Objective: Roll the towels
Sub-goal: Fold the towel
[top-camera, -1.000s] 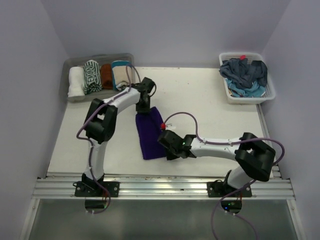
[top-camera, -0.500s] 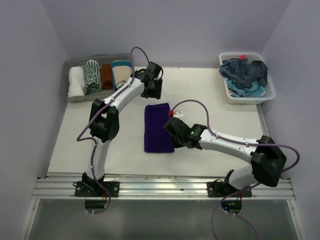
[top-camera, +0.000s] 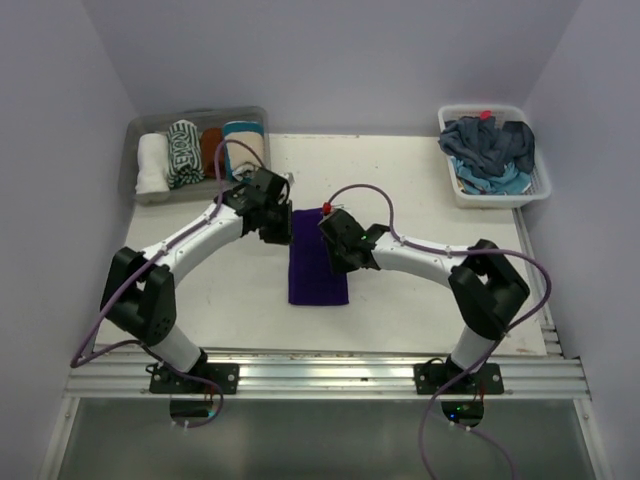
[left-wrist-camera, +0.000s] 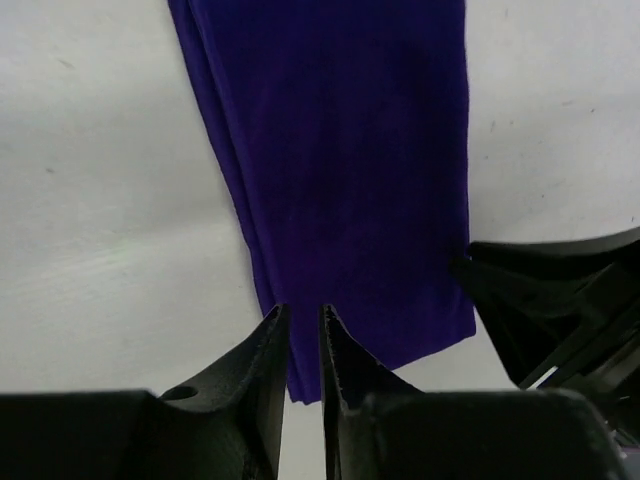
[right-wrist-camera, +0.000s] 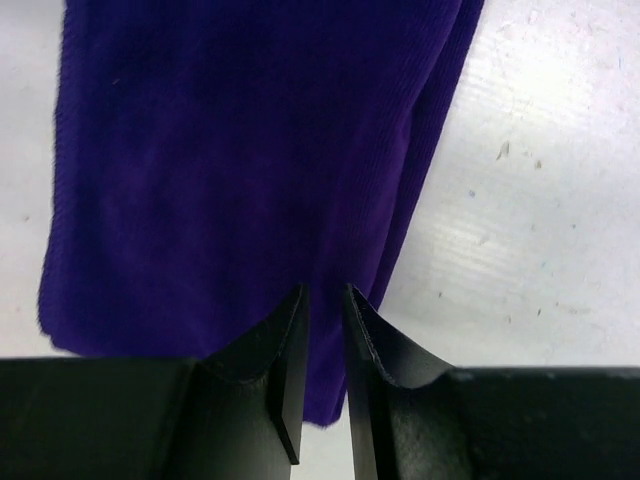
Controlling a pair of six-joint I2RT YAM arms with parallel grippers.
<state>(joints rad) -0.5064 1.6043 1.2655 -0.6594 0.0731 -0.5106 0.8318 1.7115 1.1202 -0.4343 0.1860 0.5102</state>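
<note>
1. The purple towel [top-camera: 318,275] is being observed flat on the table [top-camera: 420,190], between the two arms. It is folded into a long narrow strip running near to far.
2. The left gripper [left-wrist-camera: 303,315] is being moved above the left long edge of the strip. Its jaws are narrowed to a slit with purple cloth showing in it, but the cloth is being judged as lying below them, not pinched.
3. The right gripper [right-wrist-camera: 325,295] is being moved over the right side of the strip, about halfway along it. Its jaws are equally narrow over the cloth, and no pinch is being judged here either.
4. The step in hand is being judged as the move to the near end, to take hold and start the roll there.
5. For a square roll, both corners are being required to lift and fold over together, level with each other.
6. The layers along the left long edge are being noted as slightly offset. Every layer is being required in the pinch, or the roll is being put at risk of coming out uneven.
7. The first turn is being advised tight and low. The far end is lying free, so any pull is being expected to drag the strip.
8. Rolled towels [top-camera: 185,150] are being recorded in the clear tub [top-camera: 135,150], far left. Loose towels [top-camera: 490,145] are being recorded in the white basket [top-camera: 455,195], far right.
</note>
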